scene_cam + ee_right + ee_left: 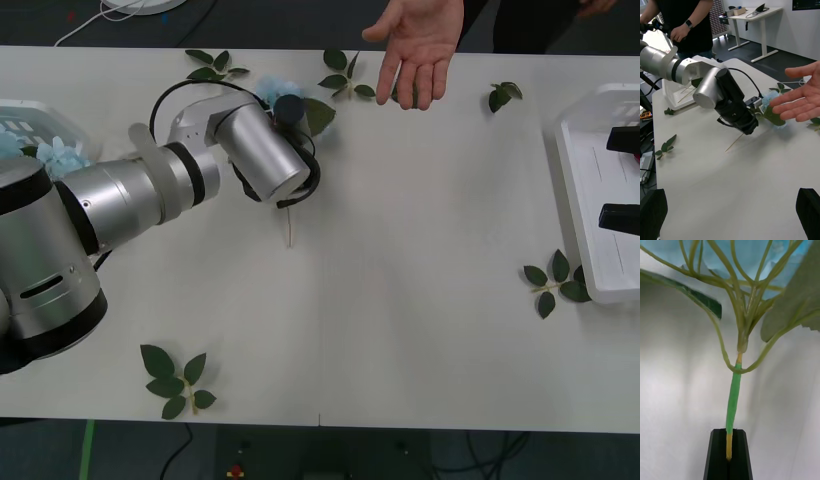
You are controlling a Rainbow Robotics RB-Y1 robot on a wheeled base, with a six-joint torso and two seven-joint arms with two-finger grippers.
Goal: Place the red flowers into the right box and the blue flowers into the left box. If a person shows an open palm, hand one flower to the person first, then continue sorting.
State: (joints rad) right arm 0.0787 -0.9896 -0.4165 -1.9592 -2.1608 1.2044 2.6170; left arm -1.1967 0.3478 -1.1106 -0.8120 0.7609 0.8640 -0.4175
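Note:
A blue flower (277, 90) hangs over the table's far middle, its pale petals (745, 255) and big leaves spread above the stem (733, 397). My left gripper (729, 454) is shut on that stem low down, and the tan stem tip (290, 235) pokes out below my wrist. The person's open palm (420, 50) is held out just to the flower's right, hand (801, 97) a little apart from the bloom (769, 108). My right gripper (622, 178) stands open over the right box (580, 215). The left box (25, 112) holds blue flowers. A bit of a red flower shows in the right box.
Loose green leaf sprigs lie scattered: one near the front left (175, 382), one beside the right box (555, 280), others along the far edge (345, 75) (505, 95). The table's middle (400, 250) is bare white surface. A cable runs behind the table.

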